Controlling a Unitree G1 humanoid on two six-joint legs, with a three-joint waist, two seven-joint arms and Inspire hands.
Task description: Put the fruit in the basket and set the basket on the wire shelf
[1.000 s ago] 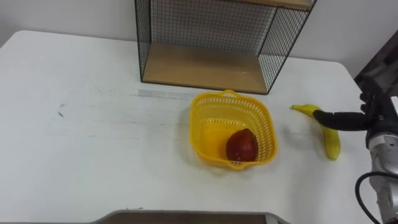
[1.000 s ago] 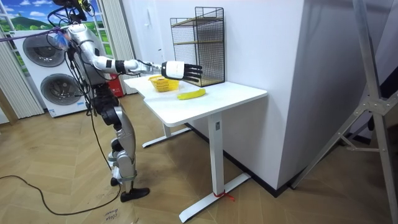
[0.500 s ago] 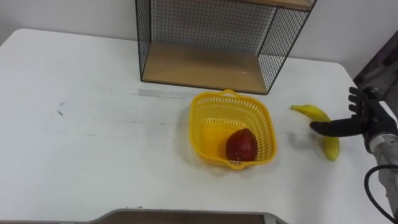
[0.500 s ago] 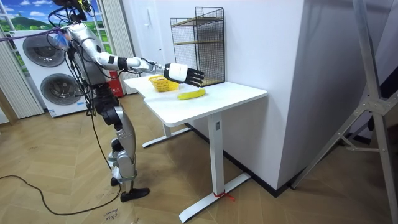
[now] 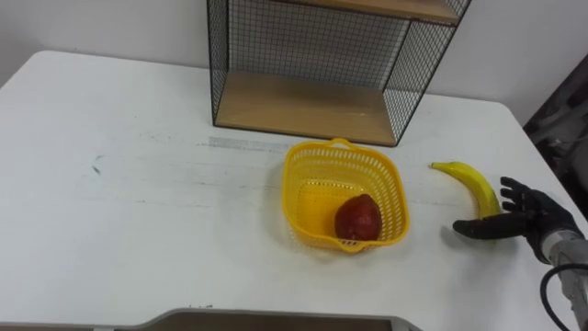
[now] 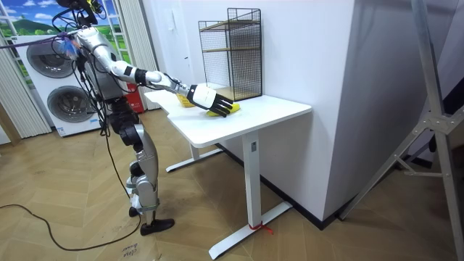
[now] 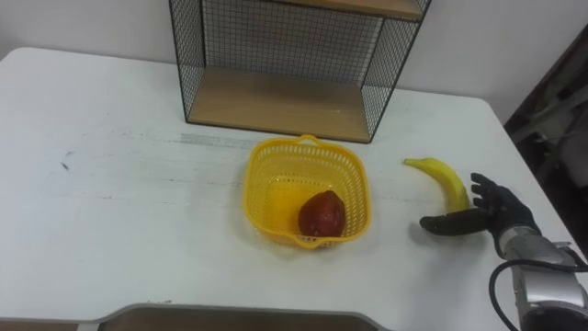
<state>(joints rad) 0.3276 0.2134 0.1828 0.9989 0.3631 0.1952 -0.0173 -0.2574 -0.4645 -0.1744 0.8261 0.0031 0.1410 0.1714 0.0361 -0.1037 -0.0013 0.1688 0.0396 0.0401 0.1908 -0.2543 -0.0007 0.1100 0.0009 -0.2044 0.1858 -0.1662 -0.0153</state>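
I'm looking at the white table (image 5: 138,211) w/ the wire shelf (image 5: 312,55) standing at its far edge. The yellow basket (image 5: 299,165) is sitting just in front of the shelf, w/ a red fruit (image 5: 357,219) lying in its near-right corner. The banana (image 5: 470,177) is lying on the table to the right, apart from the basket. My right hand (image 5: 528,216) is covering the banana's near end, fingers spread & relaxed, thumb pointing left, not clasping it. Can't tell if it's touching.
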